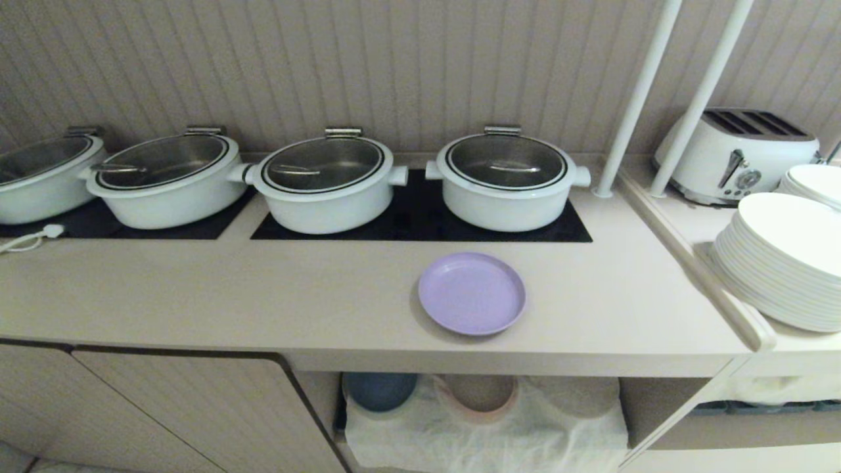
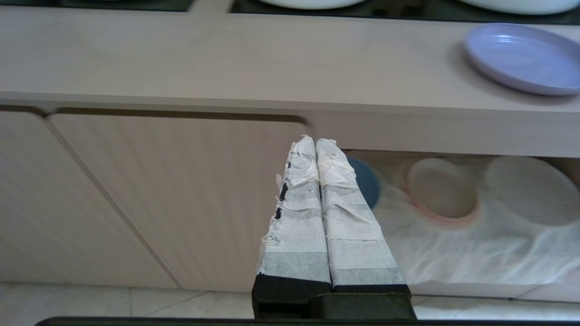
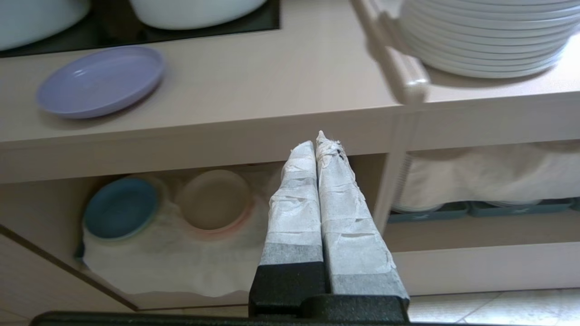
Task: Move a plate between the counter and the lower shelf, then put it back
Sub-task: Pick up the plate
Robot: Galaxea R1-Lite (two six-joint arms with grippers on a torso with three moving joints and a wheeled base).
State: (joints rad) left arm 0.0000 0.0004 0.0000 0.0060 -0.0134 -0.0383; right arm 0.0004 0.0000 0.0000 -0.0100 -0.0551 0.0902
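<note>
plate [image 1: 472, 293]: round lavender plastic, lying flat on matte beige counter [image 1: 263, 289] | left gripper [image 2: 316, 141], right gripper [image 3: 319, 140]: tape-wrapped fingers pressing together, gripping nothing

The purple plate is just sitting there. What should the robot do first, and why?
Probably raise the right gripper toward the plate and open it. The plate lies flat on the counter, untouched; both grippers, the left gripper too, hang shut below the counter edge, and the plate lies nearer the right one.

My left gripper [image 2: 316, 141] sits at lower centre of its frame, taped fingers pressed together (nothing between them). My right gripper [image 3: 321, 138] does likewise.
</note>
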